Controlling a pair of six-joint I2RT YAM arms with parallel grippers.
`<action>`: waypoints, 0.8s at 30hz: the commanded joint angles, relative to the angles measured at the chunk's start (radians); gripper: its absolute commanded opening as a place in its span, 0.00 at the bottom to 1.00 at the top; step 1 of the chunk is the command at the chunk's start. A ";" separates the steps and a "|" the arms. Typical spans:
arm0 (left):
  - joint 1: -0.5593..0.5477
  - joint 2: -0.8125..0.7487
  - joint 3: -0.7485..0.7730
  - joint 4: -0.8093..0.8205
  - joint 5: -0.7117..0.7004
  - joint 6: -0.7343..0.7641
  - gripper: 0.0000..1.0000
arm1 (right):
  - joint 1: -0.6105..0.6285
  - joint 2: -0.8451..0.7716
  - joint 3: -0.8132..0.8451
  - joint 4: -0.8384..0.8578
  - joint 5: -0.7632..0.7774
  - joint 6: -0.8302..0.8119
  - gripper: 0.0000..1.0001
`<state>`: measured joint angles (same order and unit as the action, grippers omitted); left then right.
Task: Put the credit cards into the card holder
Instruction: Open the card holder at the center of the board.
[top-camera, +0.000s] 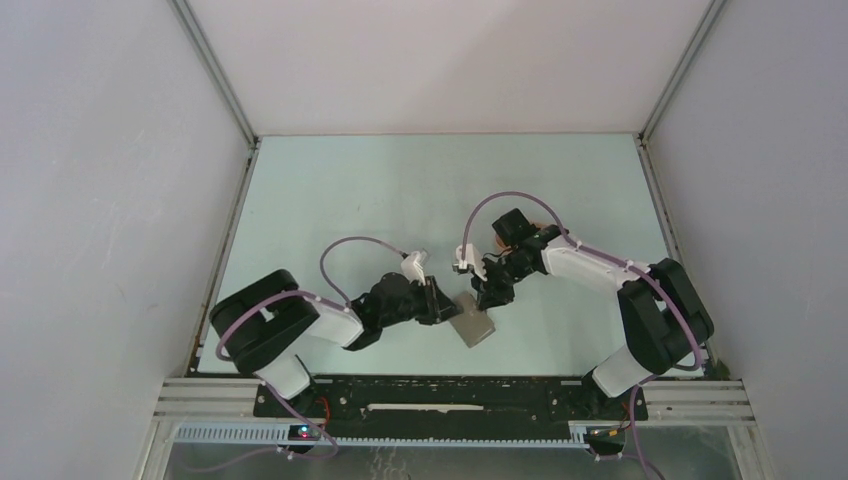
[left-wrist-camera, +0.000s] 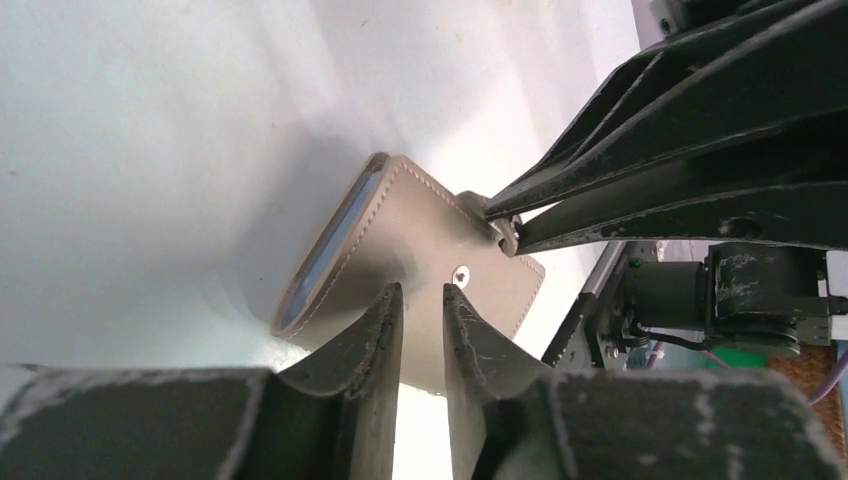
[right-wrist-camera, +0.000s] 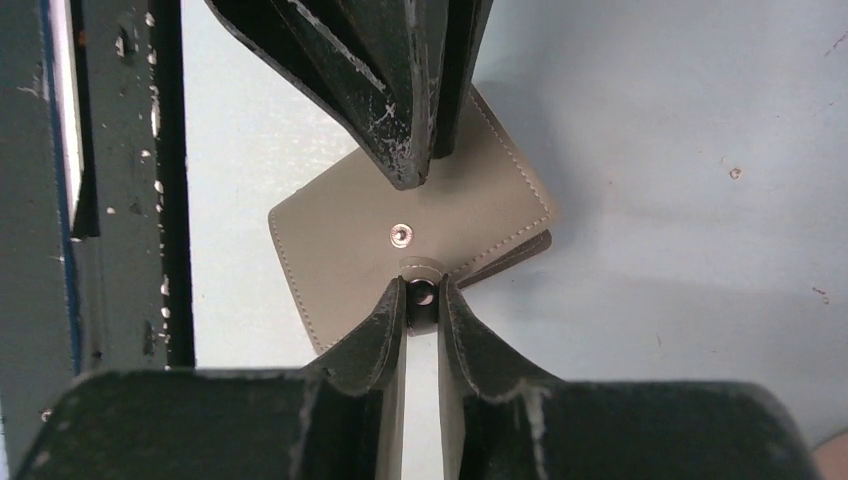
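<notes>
The grey card holder (top-camera: 476, 326) is held above the table between both grippers, also in the left wrist view (left-wrist-camera: 420, 225) and the right wrist view (right-wrist-camera: 330, 245). It is folded over, its snap stud (right-wrist-camera: 400, 234) facing up. A light blue card edge (left-wrist-camera: 325, 250) shows inside its open side. My right gripper (right-wrist-camera: 422, 292) (top-camera: 488, 296) is shut on the holder's snap tab (right-wrist-camera: 421, 270). My left gripper (left-wrist-camera: 422, 290) (top-camera: 443, 300) has its jaws nearly together, tips on the holder's top face. The orange-yellow and dark striped cards are out of view.
A peach-coloured tray (top-camera: 537, 226) is mostly hidden behind my right wrist. The black base rail (top-camera: 450, 395) runs along the table's near edge, close to the holder. Grey walls enclose the table on three sides.
</notes>
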<state>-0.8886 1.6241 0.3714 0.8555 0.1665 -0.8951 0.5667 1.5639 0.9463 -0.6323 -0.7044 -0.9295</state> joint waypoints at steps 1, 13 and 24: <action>0.013 -0.134 -0.011 -0.083 -0.028 0.075 0.32 | -0.018 -0.044 0.044 0.012 -0.087 0.110 0.00; 0.013 -0.197 -0.101 -0.054 -0.067 -0.018 0.75 | -0.083 -0.020 0.114 0.037 -0.246 0.397 0.00; 0.013 -0.159 -0.141 0.010 -0.108 -0.109 0.80 | -0.089 0.012 0.128 0.026 -0.231 0.423 0.00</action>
<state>-0.8803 1.4586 0.2558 0.8227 0.1032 -0.9707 0.4801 1.5692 1.0309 -0.6106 -0.9222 -0.5327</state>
